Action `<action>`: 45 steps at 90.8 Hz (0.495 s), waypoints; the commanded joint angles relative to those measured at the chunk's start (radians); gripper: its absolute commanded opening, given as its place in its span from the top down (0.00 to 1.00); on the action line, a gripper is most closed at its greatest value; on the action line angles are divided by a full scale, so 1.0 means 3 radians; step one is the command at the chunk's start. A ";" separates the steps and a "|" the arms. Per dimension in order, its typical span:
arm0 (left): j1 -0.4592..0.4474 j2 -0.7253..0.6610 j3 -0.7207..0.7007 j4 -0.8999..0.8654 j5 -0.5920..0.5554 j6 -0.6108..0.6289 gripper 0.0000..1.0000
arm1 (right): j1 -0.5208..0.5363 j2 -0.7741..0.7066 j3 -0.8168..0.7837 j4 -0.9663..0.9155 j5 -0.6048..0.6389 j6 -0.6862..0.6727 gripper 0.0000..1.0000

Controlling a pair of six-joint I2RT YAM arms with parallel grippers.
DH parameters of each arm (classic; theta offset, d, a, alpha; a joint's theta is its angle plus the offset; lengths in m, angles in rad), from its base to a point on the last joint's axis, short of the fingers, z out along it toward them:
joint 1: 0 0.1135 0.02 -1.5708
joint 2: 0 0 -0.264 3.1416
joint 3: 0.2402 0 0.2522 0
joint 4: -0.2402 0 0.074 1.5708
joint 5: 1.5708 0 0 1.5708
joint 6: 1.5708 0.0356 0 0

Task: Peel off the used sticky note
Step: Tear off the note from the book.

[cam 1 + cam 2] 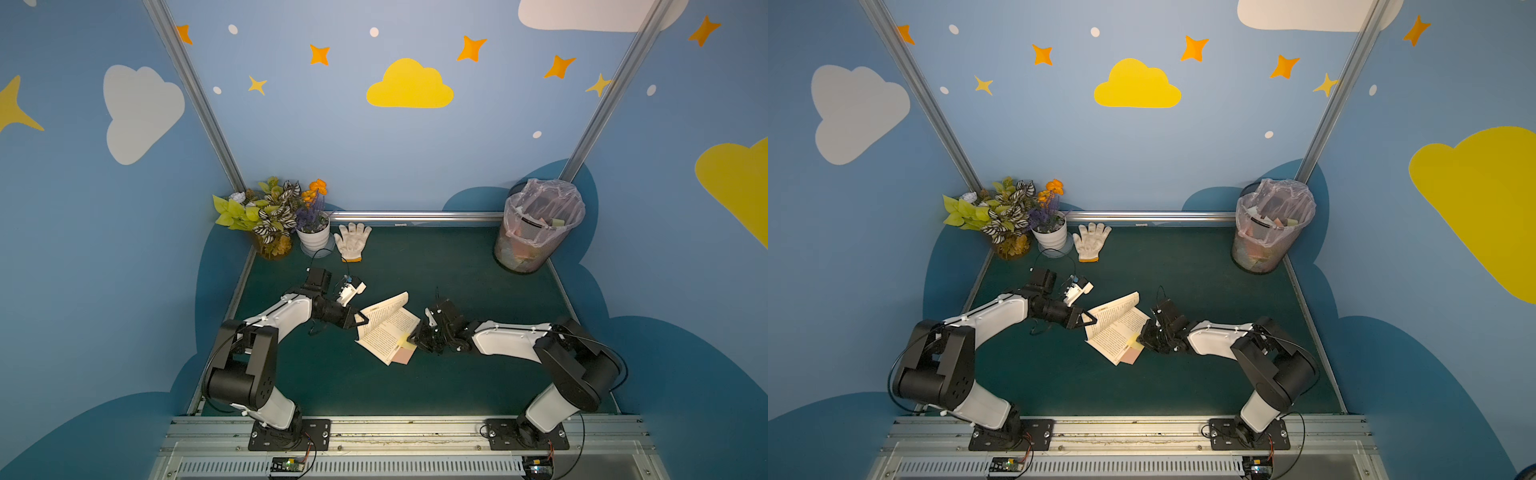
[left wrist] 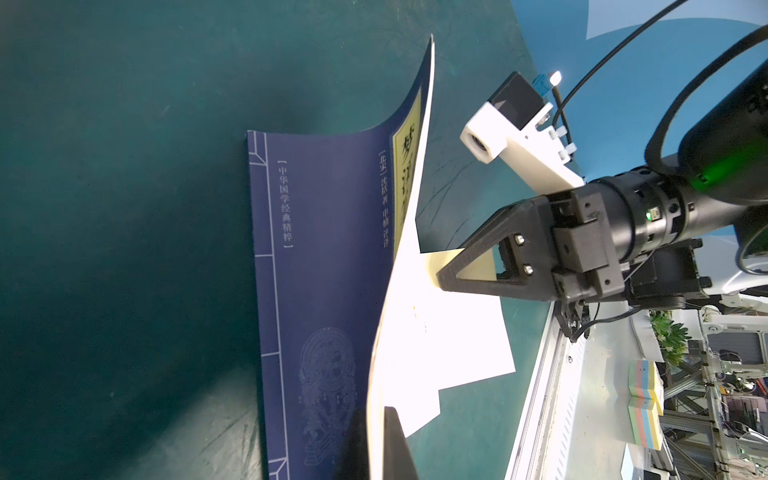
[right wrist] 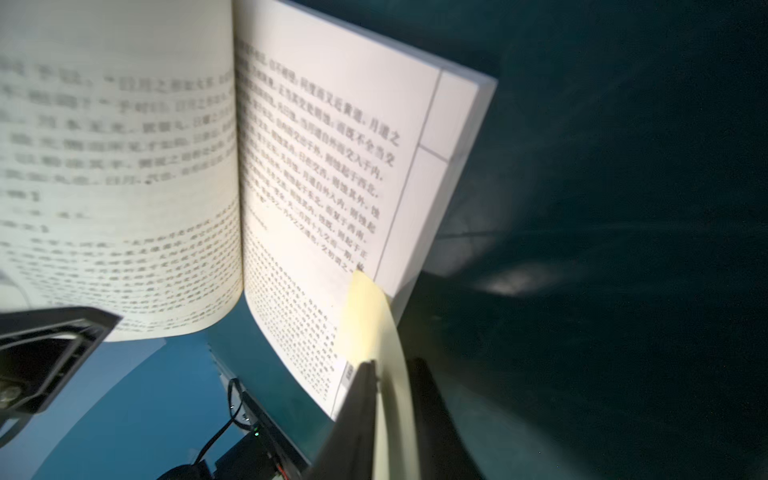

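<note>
My right hand (image 1: 415,338) is closed down on the yellow note (image 1: 406,341). The slip is pinched between its fingers (image 3: 353,415). In the right wrist view the note's free end curls up into the grip, and its far tip lies against the outer lower corner of the printed page. How much of it is stuck there I cannot tell.

My left hand (image 1: 360,319) is shut on the edge of the other half of the book (image 1: 388,328). That half stands lifted and curved off the worktop (image 1: 457,374). The half that carries the note lies nearly flat.

The two hands face each other across the open book, near one another, with only the pages between them. A pink sheet (image 1: 403,355) pokes out from under the book's near corner, just beside my right hand.

Everything else is well apart. A white glove (image 1: 352,241) lies flat by the back rail (image 1: 415,216). Beside it is a white pot (image 1: 313,237), with leafy plants (image 1: 262,212) filling the far left corner. A lined bin (image 1: 538,226) with coloured paper in it stands in the far right corner.

Between the book and the bin the green worktop is bare. It is also bare from the book to the front rail (image 1: 395,428), where both arms are bolted. Metal edging runs down the left and right sides, with the blue walls close behind it.
</note>
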 commanded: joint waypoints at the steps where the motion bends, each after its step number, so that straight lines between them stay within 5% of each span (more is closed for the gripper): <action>1: 0.0024 0.0020 -0.0059 -0.0078 -0.0023 -0.0010 0.97 | -0.0028 -0.0085 0.0021 -0.0008 0.0121 0.0019 0.98; 45: 0.0026 -0.0060 -0.0085 -0.0059 -0.0088 -0.0020 0.97 | -0.0220 -0.0436 -0.0247 -0.0297 0.0164 -0.0134 1.00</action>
